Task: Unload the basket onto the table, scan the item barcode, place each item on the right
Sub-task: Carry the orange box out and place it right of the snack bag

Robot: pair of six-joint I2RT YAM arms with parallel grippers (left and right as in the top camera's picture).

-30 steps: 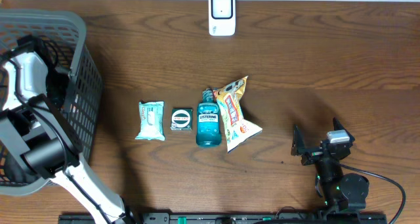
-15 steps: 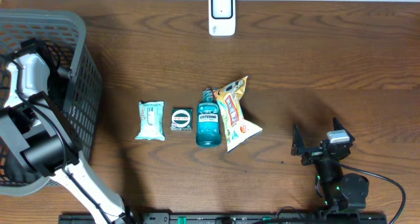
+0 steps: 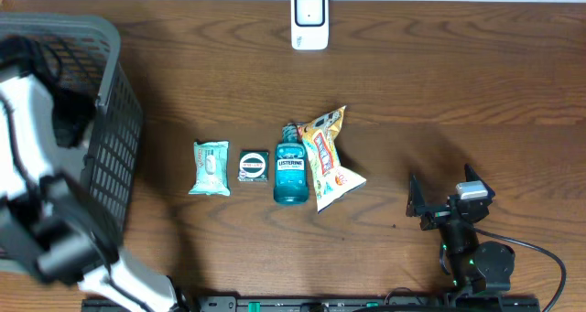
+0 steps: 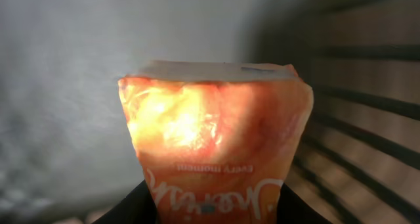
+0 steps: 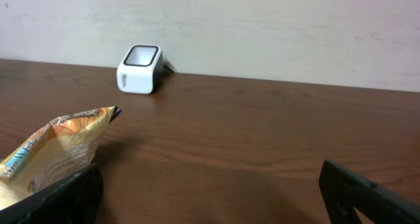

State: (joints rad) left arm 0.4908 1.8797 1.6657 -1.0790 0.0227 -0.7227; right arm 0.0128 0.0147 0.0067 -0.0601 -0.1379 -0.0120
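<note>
**Overhead view.** The left arm (image 3: pixel 37 166) reaches into the grey slatted basket (image 3: pixel 119 156) at the left edge of the wooden surface (image 3: pixel 458 92). The arm is blurred, and what it carries cannot be made out from here. A white barcode scanner (image 3: pixel 309 19) stands at the far edge, centre. Four items lie in a row mid-surface, from left to right:
- a wipes pack (image 3: pixel 211 167);
- a small square box with a round label (image 3: pixel 253 165), just beside the wipes pack;
- a blue Listerine bottle (image 3: pixel 290 173);
- a yellow snack bag (image 3: pixel 328 158), touching the bottle's right side.

The right end effector (image 3: pixel 442 191) sits near the front right, well apart from the row, with its jaws spread wide and nothing between them.

**Left wrist view.** The left end effector (image 4: pixel 210 209) is partly closed on an orange packet (image 4: pixel 216 138). One dark finger (image 4: pixel 128 211) shows at the lower left of the packet and the other at its lower right. The packet stands upright in the grip and fills the centre of the frame, brightly lit, with its printed text upside down. Basket slats run behind it on the right, and the basket's blurred grey floor lies behind it on the left. The packet is therefore inside the basket, held by the left end effector.

**Right wrist view.** Both dark fingers sit at the bottom corners of the frame, fully apart and empty. The tip of the snack bag lies at the left, beside the left finger. The scanner stands left of centre against the wall.
</note>
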